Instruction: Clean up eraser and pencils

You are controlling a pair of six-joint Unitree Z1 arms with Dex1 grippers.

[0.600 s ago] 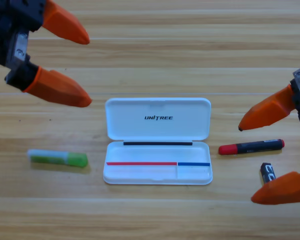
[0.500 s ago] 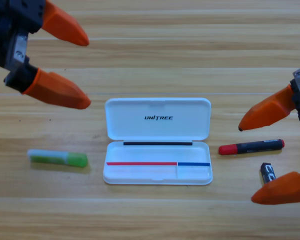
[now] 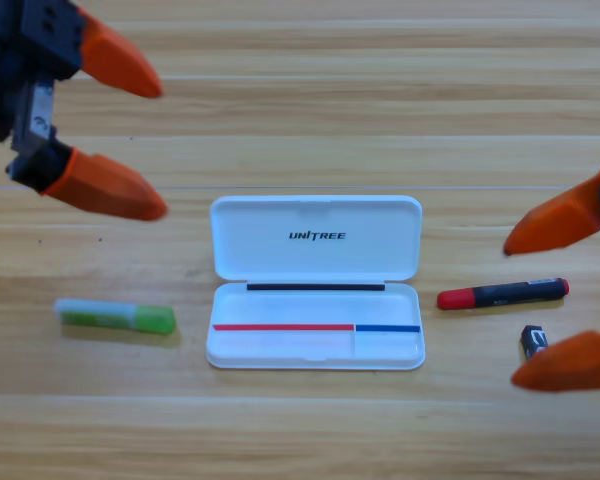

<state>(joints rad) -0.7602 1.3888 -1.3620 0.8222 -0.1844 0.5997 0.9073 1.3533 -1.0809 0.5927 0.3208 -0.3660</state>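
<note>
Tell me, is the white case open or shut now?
Open. The case lies with its lid folded back flat on the table, the tray facing up; no pencil or eraser is inside it.

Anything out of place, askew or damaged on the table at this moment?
Nothing stands out. The white case lies open and undamaged, with the green pencil to its left, the black pencil and the eraser to its right. Left gripper and right gripper are open, holding nothing.

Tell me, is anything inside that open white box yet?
No. The white case lies open and holds nothing. The green pencil, the black pencil and the eraser, partly covered by an orange jaw, lie outside on the table.
</note>
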